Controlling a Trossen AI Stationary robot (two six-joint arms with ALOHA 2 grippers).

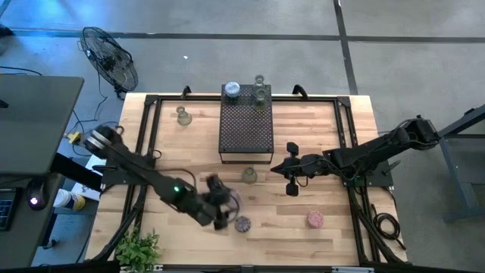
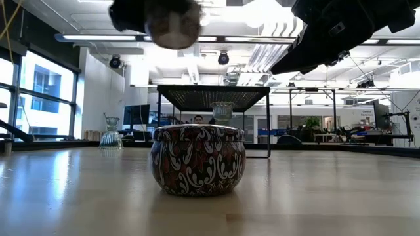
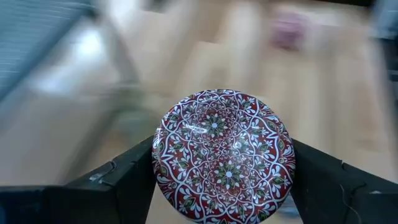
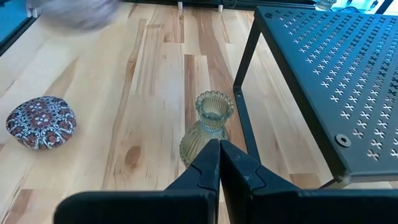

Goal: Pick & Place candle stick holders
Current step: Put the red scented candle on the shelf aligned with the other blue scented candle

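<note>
My left gripper (image 1: 220, 206) is near the table's front, left of centre, holding a round red-and-white patterned tin (image 3: 224, 155). The low view shows that tin (image 2: 172, 23) high above the table. A second patterned tin (image 1: 242, 224) stands on the table just right of the gripper. A green ribbed glass candle stick holder (image 4: 208, 124) stands upright near the black stand's front leg. My right gripper (image 4: 219, 149) hovers shut just right of it, touching nothing. Another holder (image 1: 182, 115) stands at the far left. Two more things (image 1: 260, 95) sit on the stand. My left gripper pinches the tin between its two fingers, one on each opposite side of the round wall (image 3: 158, 165). The fingers slant downward. The tin is lifted clear of the table, and its patterned lid (image 3: 214, 124) faces the wrist camera.
The black perforated stand (image 1: 246, 129) stands at the table's far middle. A pink round thing (image 1: 314, 220) lies near the front right. A potted plant (image 1: 138, 249) sits at the front left corner. Bare wood lies between the stand and the front edge.
</note>
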